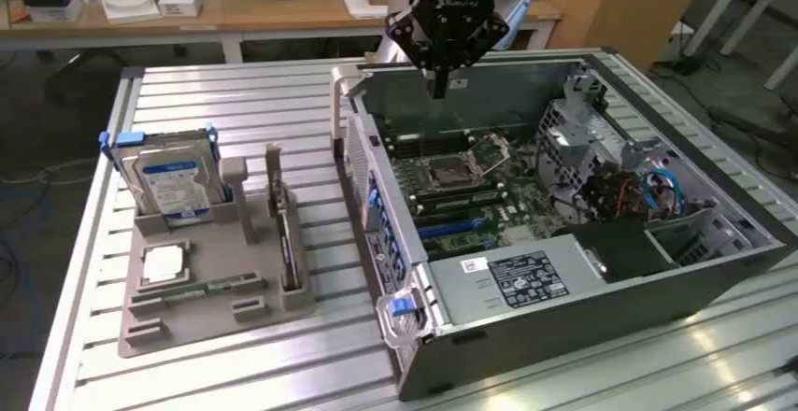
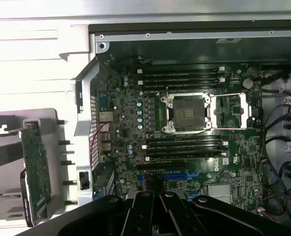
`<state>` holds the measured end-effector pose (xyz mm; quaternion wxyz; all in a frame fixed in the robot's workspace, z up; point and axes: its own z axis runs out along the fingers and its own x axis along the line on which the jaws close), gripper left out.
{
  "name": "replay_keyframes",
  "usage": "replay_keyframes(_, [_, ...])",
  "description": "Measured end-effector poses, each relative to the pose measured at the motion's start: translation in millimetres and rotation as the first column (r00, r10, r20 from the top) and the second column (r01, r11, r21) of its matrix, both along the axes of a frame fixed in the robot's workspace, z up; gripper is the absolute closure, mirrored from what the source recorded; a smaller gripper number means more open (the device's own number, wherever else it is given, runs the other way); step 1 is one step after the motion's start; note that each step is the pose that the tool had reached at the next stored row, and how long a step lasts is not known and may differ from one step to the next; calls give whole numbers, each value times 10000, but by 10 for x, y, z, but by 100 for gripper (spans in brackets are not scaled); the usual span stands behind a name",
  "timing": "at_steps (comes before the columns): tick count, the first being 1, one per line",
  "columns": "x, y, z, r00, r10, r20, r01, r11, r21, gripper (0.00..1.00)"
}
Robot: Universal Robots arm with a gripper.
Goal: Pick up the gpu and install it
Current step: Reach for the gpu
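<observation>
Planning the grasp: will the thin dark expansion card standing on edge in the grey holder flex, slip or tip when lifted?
The thin dark expansion card looks like a rigid board, so probably stiff, not floppy. Bare components on its face suggest fragility; edges seem safer. Standing on edge in the grey holder, it could topple once unsupported.

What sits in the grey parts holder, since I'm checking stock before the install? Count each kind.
gpu: 1
hard drive: 1
memory stick: 1
processor chip: 1
Total: 4
</observation>
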<state>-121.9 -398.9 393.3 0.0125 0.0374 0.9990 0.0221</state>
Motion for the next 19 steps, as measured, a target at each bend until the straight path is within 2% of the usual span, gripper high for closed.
replay_keyframes(11, [-18,0,0,10000,0,1,0,10000,0,90])
replay_keyframes(19, [-164,0,0,10000,0,1,0,10000,0,90])
